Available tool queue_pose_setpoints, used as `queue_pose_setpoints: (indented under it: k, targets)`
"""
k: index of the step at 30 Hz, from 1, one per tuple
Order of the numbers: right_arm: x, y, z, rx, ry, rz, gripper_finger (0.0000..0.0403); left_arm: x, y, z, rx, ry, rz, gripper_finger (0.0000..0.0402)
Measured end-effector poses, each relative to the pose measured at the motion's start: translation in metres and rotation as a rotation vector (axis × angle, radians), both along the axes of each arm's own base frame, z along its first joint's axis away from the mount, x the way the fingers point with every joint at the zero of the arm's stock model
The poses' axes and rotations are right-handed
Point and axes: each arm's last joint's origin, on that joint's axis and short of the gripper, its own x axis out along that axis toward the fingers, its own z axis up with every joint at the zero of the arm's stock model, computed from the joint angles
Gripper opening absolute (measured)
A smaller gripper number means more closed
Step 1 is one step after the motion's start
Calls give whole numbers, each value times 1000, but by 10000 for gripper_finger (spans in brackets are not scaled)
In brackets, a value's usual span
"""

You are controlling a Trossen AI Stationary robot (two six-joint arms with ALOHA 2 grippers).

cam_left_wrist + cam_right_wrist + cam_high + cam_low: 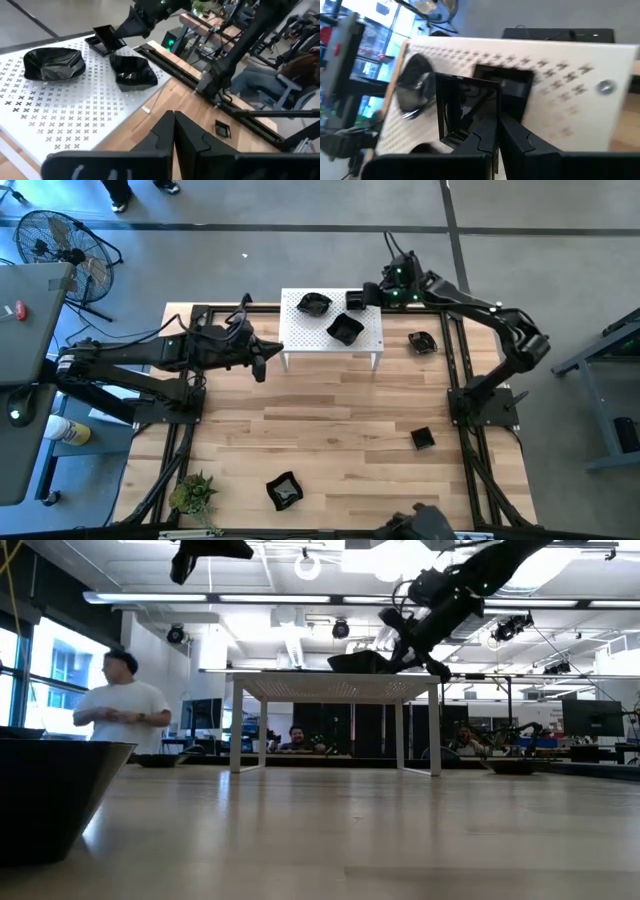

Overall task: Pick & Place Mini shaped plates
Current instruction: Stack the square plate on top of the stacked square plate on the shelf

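No legible txt or labels anywhere.

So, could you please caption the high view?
Right gripper holds a square black plate above the white rack; left gripper empty.

We see bright, even light from ceiling strip lamps [250, 598], with window glare at one edge. The right wrist view is motion-blurred; the white rack [560, 85] smears. Shadows on the surface [330, 430] stay soft.
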Motion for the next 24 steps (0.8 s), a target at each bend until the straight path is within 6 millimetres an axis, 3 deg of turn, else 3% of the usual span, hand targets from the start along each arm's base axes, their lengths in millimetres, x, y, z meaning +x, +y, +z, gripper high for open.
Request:
queue_pose_setpoints:
  k: [11, 24]
  targets:
    - [2, -10, -7, -25, -1, 0, 11, 0, 0, -1, 0, 5, 1, 3]
    - [-1, -9, -3, -89, 12, 39, 70, -1, 0, -3, -29, 24, 12, 3]
